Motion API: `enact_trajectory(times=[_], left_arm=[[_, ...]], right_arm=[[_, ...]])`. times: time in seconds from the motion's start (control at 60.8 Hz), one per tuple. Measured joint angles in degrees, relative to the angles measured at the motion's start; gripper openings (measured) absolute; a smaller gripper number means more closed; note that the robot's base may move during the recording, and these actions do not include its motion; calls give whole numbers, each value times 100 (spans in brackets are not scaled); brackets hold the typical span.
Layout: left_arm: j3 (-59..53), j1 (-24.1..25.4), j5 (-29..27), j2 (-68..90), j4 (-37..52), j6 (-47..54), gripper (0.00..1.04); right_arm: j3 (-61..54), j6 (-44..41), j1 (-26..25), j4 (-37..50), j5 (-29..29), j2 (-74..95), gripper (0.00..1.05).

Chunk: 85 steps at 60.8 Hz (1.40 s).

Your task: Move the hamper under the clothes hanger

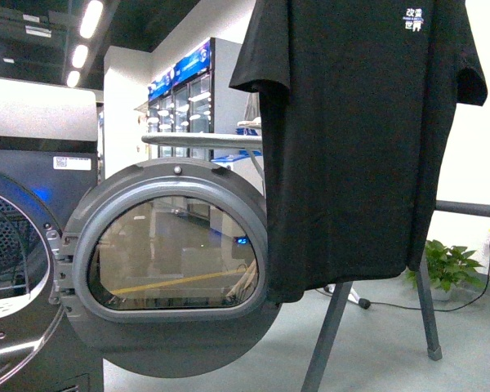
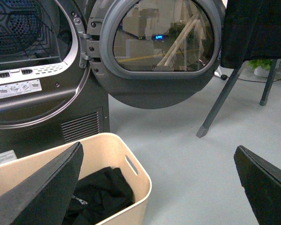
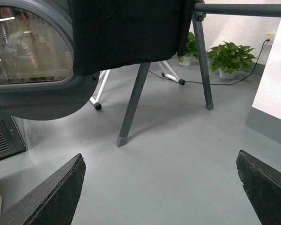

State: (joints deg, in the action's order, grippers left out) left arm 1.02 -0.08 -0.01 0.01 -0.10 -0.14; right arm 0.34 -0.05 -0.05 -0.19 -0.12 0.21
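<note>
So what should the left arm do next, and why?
Probably lower the left gripper, which is open, onto the rim of the hamper and grip it: the hamper sits beside the dryer, well short of the clothes hanger.

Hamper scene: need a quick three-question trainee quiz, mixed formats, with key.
1. True or false: the dryer door is shut.
2. What lies in the hamper? A) white towels B) black clothing C) nothing
3. Fill in: the black T-shirt hangs on the ____.
Key: 1 false, it stands open; 2 B; 3 drying rack.
</note>
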Motion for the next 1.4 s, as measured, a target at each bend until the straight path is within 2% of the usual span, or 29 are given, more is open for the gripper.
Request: enact_trajectory(times=[1.399], left_arm=[[0, 7, -2, -2, 2, 0, 98]], right_arm=[[0, 0, 4, 2, 4, 0, 97]])
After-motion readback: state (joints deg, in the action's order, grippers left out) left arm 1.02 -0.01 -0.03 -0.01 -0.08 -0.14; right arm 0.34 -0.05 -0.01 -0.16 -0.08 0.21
